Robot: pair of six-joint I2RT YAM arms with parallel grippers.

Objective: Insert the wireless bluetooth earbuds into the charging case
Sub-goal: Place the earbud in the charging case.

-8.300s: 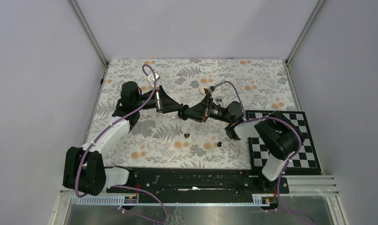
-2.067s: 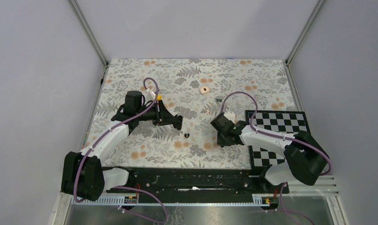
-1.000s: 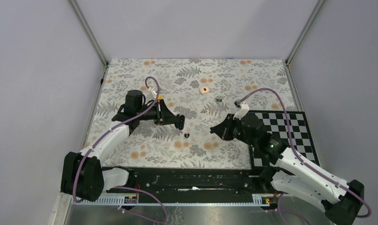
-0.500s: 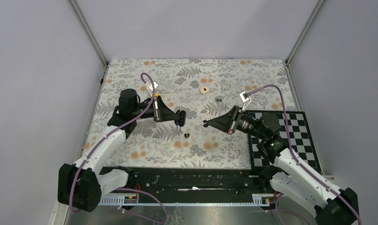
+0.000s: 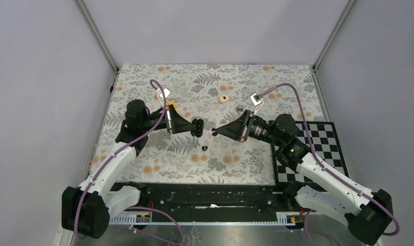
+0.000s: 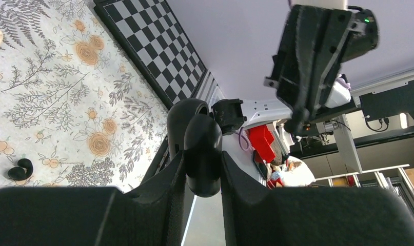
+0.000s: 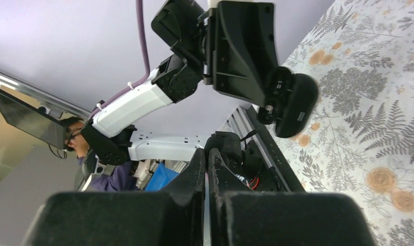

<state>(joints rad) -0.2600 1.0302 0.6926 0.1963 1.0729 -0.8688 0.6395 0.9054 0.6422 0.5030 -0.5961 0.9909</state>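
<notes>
My left gripper (image 5: 196,128) is shut on the charging case (image 6: 202,154), a glossy black pebble held above the floral mat with its lid raised behind it. The case also shows in the right wrist view (image 7: 293,108). Facing it, a short gap to its right, my right gripper (image 5: 215,132) is shut, and a tiny black earbud (image 6: 297,119) shows at its tips. In its own view the right gripper (image 7: 205,159) has its fingers pressed together and the earbud is hidden. The other earbud (image 5: 204,148) lies on the mat below both grippers, seen too in the left wrist view (image 6: 19,169).
A peach disc with a hole (image 5: 224,98) and a small grey piece (image 5: 239,108) lie on the mat behind the grippers. A checkerboard (image 5: 317,159) covers the near right of the table. Grey walls enclose the back and both sides.
The right arm has lifted off the mat and swung left, tips pointing at the case. The left gripper has risen and turned slightly with the case.
</notes>
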